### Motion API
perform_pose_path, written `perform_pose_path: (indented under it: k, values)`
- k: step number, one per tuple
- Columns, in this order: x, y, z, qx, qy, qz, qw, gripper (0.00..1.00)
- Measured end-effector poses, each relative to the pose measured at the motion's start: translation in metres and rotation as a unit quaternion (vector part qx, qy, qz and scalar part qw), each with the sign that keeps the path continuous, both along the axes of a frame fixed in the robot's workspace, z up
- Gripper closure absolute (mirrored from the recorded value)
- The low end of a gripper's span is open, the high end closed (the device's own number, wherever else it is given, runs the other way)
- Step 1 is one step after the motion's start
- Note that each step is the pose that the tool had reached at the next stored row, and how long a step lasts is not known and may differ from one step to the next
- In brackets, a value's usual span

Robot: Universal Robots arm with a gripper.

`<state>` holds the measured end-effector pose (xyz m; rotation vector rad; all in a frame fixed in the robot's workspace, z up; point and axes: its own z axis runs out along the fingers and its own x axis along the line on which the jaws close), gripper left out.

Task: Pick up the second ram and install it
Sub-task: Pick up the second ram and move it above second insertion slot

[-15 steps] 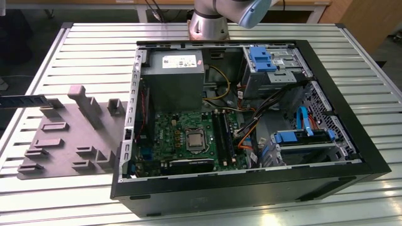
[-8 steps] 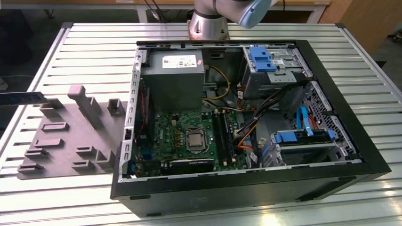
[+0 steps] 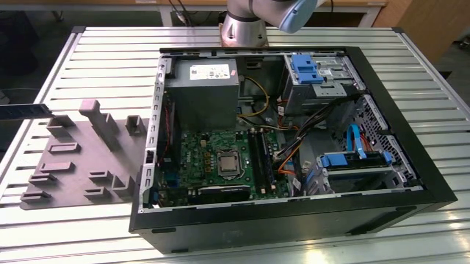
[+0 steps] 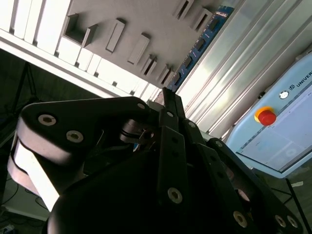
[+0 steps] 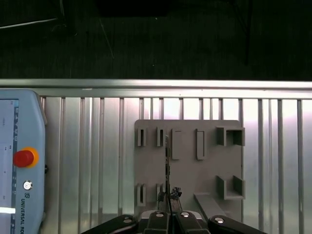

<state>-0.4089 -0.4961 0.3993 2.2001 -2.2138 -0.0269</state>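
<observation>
Second ram (image 4: 202, 41): blue stick, one end clamped in the gripper (image 4: 168, 96), the rest sticking straight out past the tips. Fingers (image 4: 171, 141) were closed on its two flat faces, pinching it. In the first wrist view the ram ran edge-on, a thin line from the fingertips out over the grey fixture plate (image 5: 187, 178), between two of its narrow slots. Couldn't tell whether it touched the plate. In the exterior view it poked in at the exterior view's left edge, beside the plate's far corner, well apart from the open PC case (image 3: 294, 223). Long black slots (image 3: 262, 157) on the green motherboard (image 3: 195, 151) sat just beside the CPU socket (image 3: 229, 165). Teach pendant (image 5: 22, 156) lay on the slatted table (image 3: 96, 49) near the plate.
</observation>
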Motion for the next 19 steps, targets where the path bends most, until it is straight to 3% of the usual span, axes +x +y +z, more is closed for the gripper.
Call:
perform_pose_path:
  k: [12, 19]
  values:
    - [0.0, 0.0001, 0.0109, 0.0005, -0.0004, 0.0, 1.0, 0.89]
    - [0.0, 0.0003, 0.0189, 0.0035, -0.0013, 0.0, 1.0, 0.89]
